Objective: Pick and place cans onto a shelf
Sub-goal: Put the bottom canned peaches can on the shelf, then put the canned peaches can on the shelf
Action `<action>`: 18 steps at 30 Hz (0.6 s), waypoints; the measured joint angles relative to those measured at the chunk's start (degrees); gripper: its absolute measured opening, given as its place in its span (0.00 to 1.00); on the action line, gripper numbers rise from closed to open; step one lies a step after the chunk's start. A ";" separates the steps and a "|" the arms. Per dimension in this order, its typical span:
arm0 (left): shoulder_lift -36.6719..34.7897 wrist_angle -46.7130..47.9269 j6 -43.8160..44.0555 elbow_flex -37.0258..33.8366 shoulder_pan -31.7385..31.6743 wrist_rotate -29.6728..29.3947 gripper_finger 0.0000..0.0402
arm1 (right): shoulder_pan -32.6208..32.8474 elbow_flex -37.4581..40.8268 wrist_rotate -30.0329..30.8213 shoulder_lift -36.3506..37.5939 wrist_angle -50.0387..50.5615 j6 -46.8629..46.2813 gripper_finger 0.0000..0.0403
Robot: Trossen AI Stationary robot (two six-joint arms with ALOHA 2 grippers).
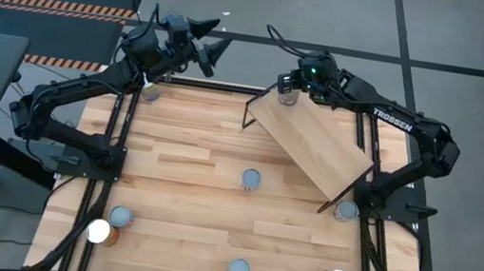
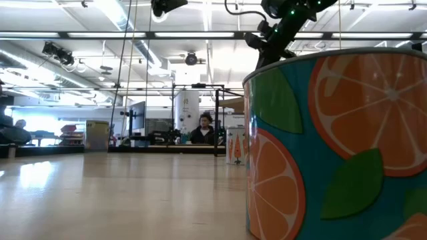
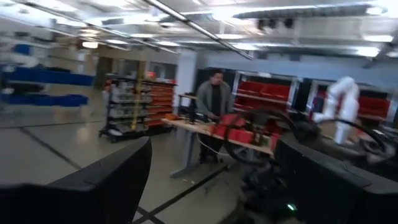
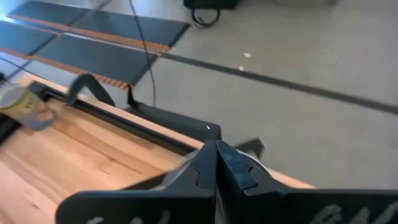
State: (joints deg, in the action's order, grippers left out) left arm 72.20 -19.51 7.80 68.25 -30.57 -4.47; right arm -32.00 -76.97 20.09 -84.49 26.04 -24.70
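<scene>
From my station, the only lettering I can read is the white word "TROSSEN" along the right arm (image 1: 392, 118), just beyond the shelf (image 1: 316, 142). The big can (image 2: 337, 143) carries orange-slice artwork, no words I can read.

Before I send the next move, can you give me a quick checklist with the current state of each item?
1. Right gripper empty: ok. It is shut with nothing between the fingers, at the shelf's far corner.
2. Left gripper ready: ok. It is open, raised past the table's far edge.
3. Can seated at that shelf corner: ok. A can shows under the right gripper.
4. Shelf has room: ok. Most of the plank is bare.
5. All cans placed: not ok. Several stand on the table, one at the middle.
</scene>
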 joint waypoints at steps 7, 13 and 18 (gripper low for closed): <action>-1.95 8.44 -1.08 0.07 -1.98 -0.24 0.87 | 1.87 0.02 8.87 5.94 -1.91 6.42 0.01; -2.32 26.81 -0.73 0.07 -7.71 -9.84 0.87 | 6.68 0.02 16.78 11.96 -1.97 13.51 0.01; -0.80 37.19 1.40 0.07 -11.13 -16.81 0.87 | 9.43 0.02 19.50 15.13 -1.96 14.25 0.01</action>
State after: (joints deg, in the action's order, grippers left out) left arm 71.40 17.67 9.20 68.31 -41.70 -21.29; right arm -22.57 -76.95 39.59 -69.36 24.08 -10.45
